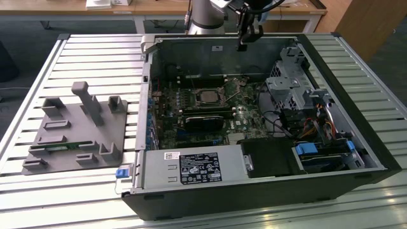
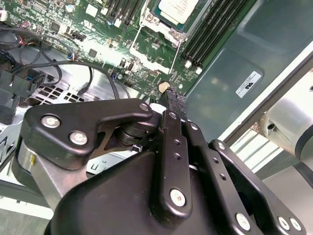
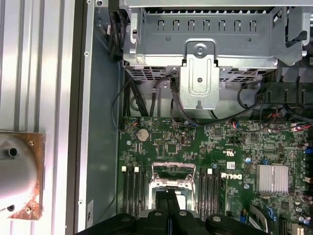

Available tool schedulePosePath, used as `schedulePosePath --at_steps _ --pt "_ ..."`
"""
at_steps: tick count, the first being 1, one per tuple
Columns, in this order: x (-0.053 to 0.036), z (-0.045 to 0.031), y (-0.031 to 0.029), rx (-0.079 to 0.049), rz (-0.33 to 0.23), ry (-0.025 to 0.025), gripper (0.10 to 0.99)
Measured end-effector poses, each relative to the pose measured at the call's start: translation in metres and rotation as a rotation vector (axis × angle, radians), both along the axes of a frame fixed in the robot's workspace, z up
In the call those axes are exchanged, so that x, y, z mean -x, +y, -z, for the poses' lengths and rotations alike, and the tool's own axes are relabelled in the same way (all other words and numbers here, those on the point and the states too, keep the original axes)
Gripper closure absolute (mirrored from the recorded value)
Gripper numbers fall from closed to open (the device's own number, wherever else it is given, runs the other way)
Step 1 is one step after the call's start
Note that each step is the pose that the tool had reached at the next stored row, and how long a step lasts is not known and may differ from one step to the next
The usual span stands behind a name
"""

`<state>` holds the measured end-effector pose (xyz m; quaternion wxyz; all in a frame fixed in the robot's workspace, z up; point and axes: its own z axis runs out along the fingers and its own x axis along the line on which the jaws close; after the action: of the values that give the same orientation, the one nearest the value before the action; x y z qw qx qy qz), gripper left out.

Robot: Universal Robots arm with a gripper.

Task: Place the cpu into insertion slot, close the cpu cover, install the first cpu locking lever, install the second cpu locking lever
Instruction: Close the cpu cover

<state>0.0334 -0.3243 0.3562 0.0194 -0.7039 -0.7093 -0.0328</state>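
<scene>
cpu [image 2: 175, 9] lies flat in insertion slot [image 2: 165, 28], silvery top up — gripper [image 2: 172, 99] clenched, empty.

Print on the power supply's label [image 1: 198, 168] and the case-wall sticker [image 2: 248, 84] is unreadable.

claw [image 2: 173, 100]: black metal, satin sheen, with bright steel screw heads
cpu [image 2: 175, 7]: pale silvery metal top, smooth, faintly reflective
motherboard [image 3: 230, 142]: green board with a lacquered gloss
drive cage [image 3: 205, 29]: bare grey sheet metal, perforated, dull
heatsink [image 3: 273, 178]: bright finned metal
tabletop [image 1: 95, 52]: pale ribbed metal slats, shiny
holder block [image 1: 64, 138]: grey plastic, matt
case [image 1: 254, 195]: black matt outside, smooth grey metal inside
</scene>
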Motion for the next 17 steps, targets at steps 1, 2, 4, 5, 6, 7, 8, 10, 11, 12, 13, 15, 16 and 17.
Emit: schedulePosePath --at_steps 1,2,4,5,6,7,8,10,11,12,13,15,16,17 --pt "0.0 -0.0004 0.0 0.0 0.0 0.0 0.98" --pt "0.0 -0.0056 0.0001 0.0 0.0 0.0 0.98" --pt "0.0 -0.0064 0.0001 0.0 0.0 0.0 0.98" --pt "0.0 -0.0068 0.0001 0.0 0.0 0.0 0.98" --pt "0.0 -0.0072 0.0001 0.0 0.0 0.0 0.98" --pt "0.0 -0.0077 0.0001 0.0 0.0 0.0 0.98" --pt "0.0 -0.0081 0.0001 0.0 0.0 0.0 0.98" --pt "0.0 -0.009 0.0001 0.0 0.0 0.0 0.98" --pt "0.0 -0.0094 0.0001 0.0 0.0 0.0001 0.98" --pt "0.0 -0.0098 0.0001 0.0 0.0 0.0 0.98" --pt "0.0 -0.0102 0.0001 0.0 0.0 0.0 0.98" --pt "-0.0006 -0.0102 0.0002 0.0 0.0 0.0001 0.98" --pt "-0.0015 -0.0101 0.0001 0.0 0.0 0.0001 0.98" --pt "-0.0019 -0.01 0.0002 0.0 0.0 0.0001 0.98"
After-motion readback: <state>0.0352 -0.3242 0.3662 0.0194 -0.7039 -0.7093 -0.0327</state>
